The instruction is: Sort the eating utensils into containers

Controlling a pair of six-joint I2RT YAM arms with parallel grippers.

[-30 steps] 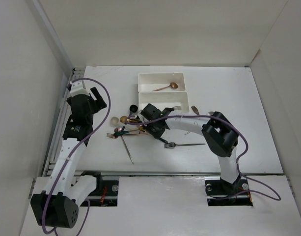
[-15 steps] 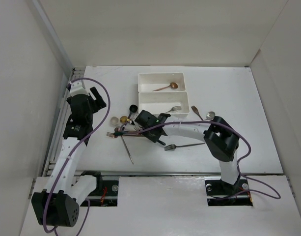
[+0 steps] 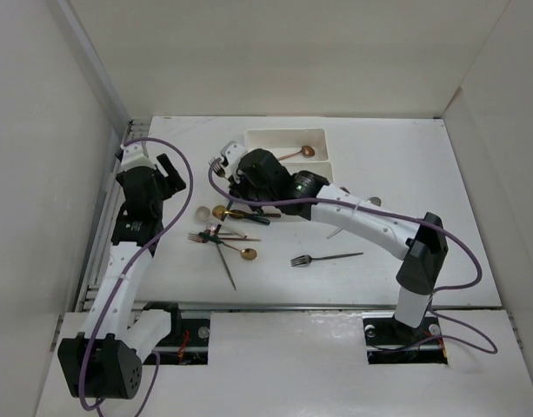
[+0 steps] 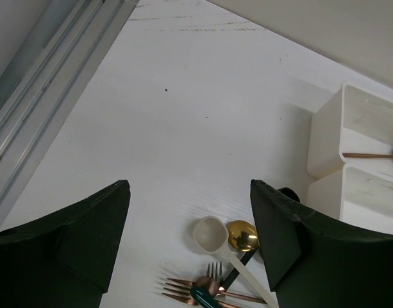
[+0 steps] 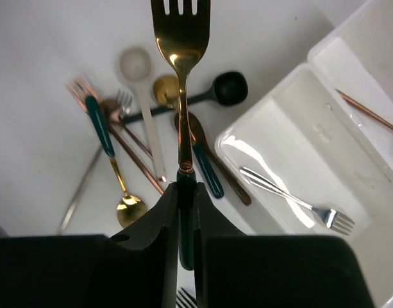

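Carrying a Fork Toward the Trays: Grip Sound, Placement Outstanding

We find the right gripper pressed tight on the gold fork with a dark-teal handle, pinching it where handle meets neck, with the tines projecting ahead. The fork hangs over the white table, just off the left ends of the two trays and above the heap of mixed forks and spoons. The left gripper hovers at the table's left side, its fingers spread wide and holding nothing.

We judge the step in hand to be delivery to the near white rectangular plastic tray. A plain silver fork already lies there, while the far white rectangular plastic tray holds a slim copper-rose spoon. We recommend turning the fork along the tray's long axis, bringing the tines inside the rim before lowering, and releasing low so it neither bounces out nor strikes the wall.

On coverage, the right wrist view alone shows the pinch and the near tray's contents; in the top view the arm covers that tray. The top view alone shows all of a lone silver fork lying well right of the heap. The left wrist view adds a white spoon just beside a gold spoon bowl.
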